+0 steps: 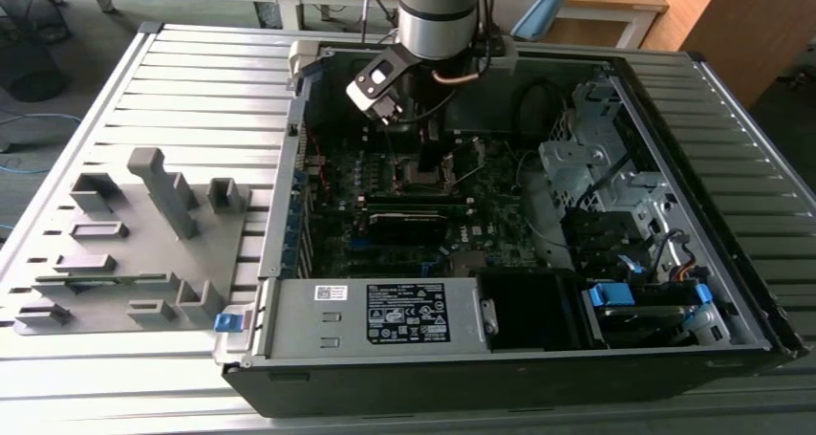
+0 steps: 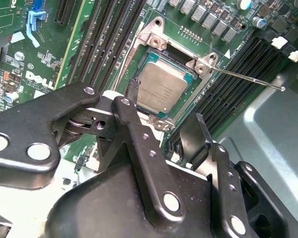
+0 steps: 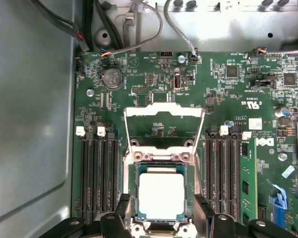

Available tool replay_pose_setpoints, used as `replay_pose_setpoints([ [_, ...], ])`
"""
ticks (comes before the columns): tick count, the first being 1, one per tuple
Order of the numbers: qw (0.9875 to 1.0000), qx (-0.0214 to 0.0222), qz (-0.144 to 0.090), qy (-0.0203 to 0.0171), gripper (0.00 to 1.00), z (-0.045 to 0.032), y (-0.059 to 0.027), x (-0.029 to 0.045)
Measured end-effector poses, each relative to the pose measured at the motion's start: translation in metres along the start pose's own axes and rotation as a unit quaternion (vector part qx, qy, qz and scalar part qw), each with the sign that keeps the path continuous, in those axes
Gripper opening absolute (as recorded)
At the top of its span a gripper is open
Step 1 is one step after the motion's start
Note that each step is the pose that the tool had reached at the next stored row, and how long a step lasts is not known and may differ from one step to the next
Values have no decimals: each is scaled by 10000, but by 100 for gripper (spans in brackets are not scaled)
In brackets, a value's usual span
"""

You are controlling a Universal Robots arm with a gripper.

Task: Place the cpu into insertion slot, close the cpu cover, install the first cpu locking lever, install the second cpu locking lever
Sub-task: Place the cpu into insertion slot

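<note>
1. Open computer case (image 1: 382, 392) lying on a slatted metal tabletop (image 1: 191, 81) in the exterior view, with a grey moulded fixture (image 1: 128, 244) beside it towards the exterior view's left.
2. Arm reaching down into the case, pincer (image 1: 434, 160) low over the green motherboard (image 1: 382, 234) and just above the insertion slot (image 1: 418, 174).
3. In the first wrist view: cpu (image 3: 161, 196), dull silver top upward, seated flat inside the insertion slot (image 3: 161, 167), square with its rim.
4. Same chip in the second wrist view: cpu (image 2: 164, 89) lying in the insertion slot (image 2: 161, 49), framed by the silvery rim.
5. Cpu cover (image 3: 164, 111) swung up and open on the far side of the slot, with green board visible through its cut-out middle; not closed over the chip.
6. Pincer (image 3: 162, 203) part open and holding nothing, one black finger (image 3: 123, 208) on each side of the slot, astride the chip.
7. In the second wrist view, pincer (image 2: 166, 99) likewise open, one fingertip (image 2: 134, 85) close by the chip's edge; cannot tell whether touching.
8. Thin metal lever (image 2: 248, 79) sticking out free from a corner of the slot, above the long black memory slots (image 2: 228, 84), unlatched.
9. More long black memory slots (image 3: 97, 173) flanking the socket on both sides in the first wrist view.
</note>
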State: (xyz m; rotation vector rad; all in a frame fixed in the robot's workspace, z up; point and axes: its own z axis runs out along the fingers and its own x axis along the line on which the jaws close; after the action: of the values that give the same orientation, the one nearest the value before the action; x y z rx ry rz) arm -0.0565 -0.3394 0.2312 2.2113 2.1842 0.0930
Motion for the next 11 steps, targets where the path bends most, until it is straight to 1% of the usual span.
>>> replay_pose_setpoints([
  [5,10000,0,0,0,61,-48,3,1],
  [11,10000,0,0,0,61,-57,4,1],
])
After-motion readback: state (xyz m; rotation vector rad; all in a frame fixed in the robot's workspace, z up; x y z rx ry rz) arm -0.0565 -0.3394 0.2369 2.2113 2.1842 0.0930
